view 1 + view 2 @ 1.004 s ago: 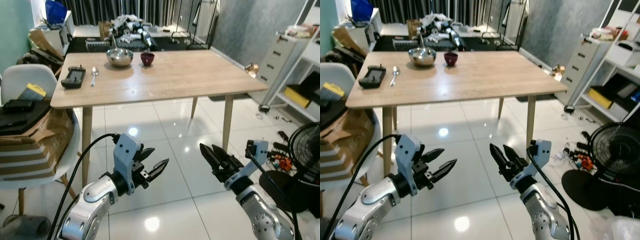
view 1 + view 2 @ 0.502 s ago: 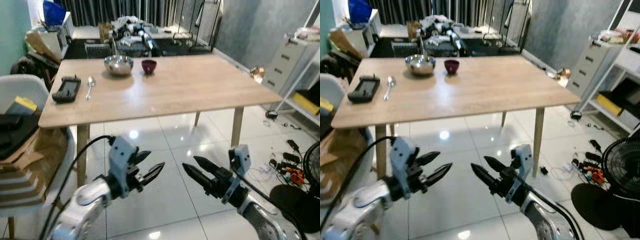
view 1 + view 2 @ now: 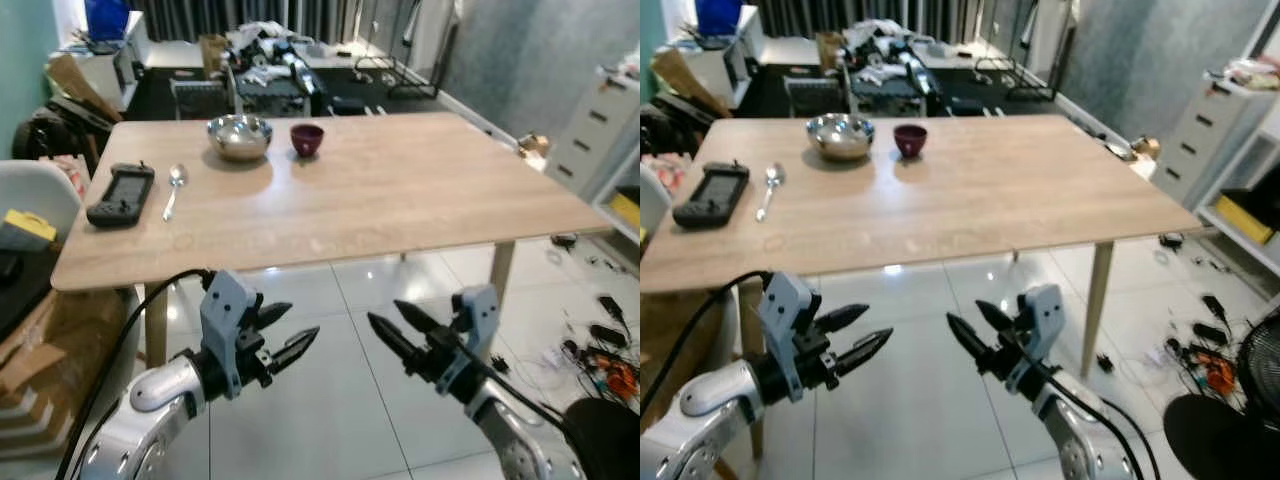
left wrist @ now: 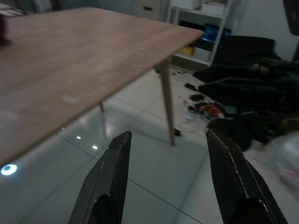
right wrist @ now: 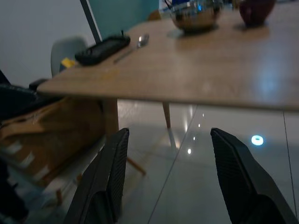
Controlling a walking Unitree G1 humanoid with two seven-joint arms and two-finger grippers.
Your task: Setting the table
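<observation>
A light wooden table point(image 3: 400, 190) stands ahead of me. At its far left sit a steel bowl point(image 3: 239, 136) and a small dark red bowl point(image 3: 307, 138). A spoon point(image 3: 174, 186) and a black handheld device point(image 3: 120, 194) lie nearer the left edge. My left gripper point(image 3: 285, 334) is open and empty, held below the table's near edge. My right gripper point(image 3: 392, 327) is open too, empty, beside it over the floor. The right wrist view shows the steel bowl point(image 5: 195, 13), spoon point(image 5: 135, 45) and device point(image 5: 102, 48) on the tabletop.
A white chair point(image 3: 35, 190) piled with cardboard and a yellow-topped item stands at my left. A grey drawer unit point(image 3: 590, 140) and cables point(image 3: 600, 340) on the glossy tiled floor are to the right. Clutter lies behind the table.
The camera has moved closer to the table and the view has shifted. Both grippers stay open and held out in front.
</observation>
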